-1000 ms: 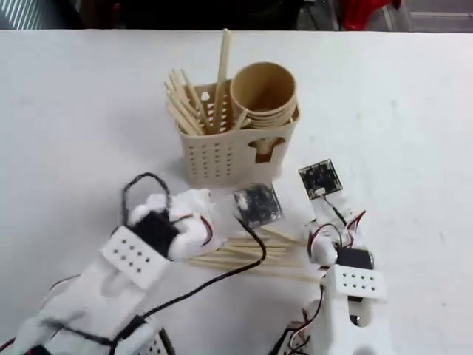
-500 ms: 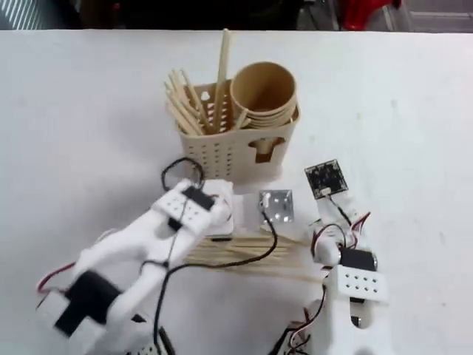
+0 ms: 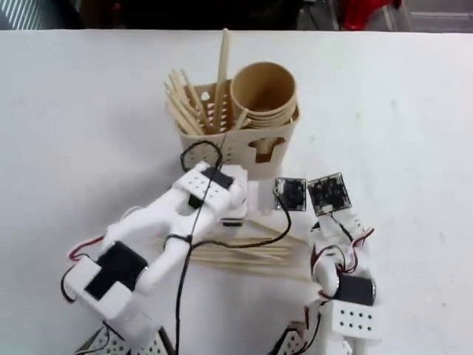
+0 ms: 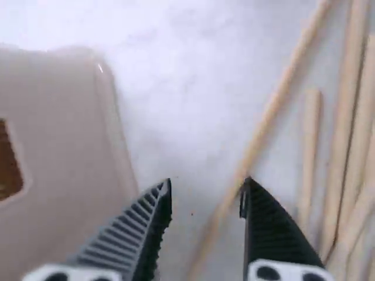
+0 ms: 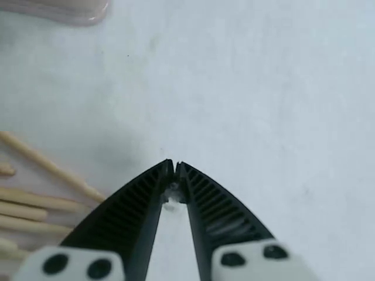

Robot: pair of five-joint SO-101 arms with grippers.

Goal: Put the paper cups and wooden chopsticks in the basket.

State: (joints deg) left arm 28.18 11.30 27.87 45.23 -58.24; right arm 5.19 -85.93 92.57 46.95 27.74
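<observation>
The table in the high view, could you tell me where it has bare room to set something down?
Wide bare patches of table lie left of the basket and right of it. It is crowded in front of the basket, with loose chopsticks, the left arm and the right arm.

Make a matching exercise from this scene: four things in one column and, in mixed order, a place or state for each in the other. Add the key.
Column 1
1. paper cups
2. loose wooden chopsticks
3. left gripper
4. right gripper

Column 2
A. shut, tips over a bare patch of table
B. stacked inside the basket
C. open, with one chopstick running between its fingertips
D. lying flat on the table in front of the basket

Pairs: 1-B, 2-D, 3-C, 4-A
</observation>
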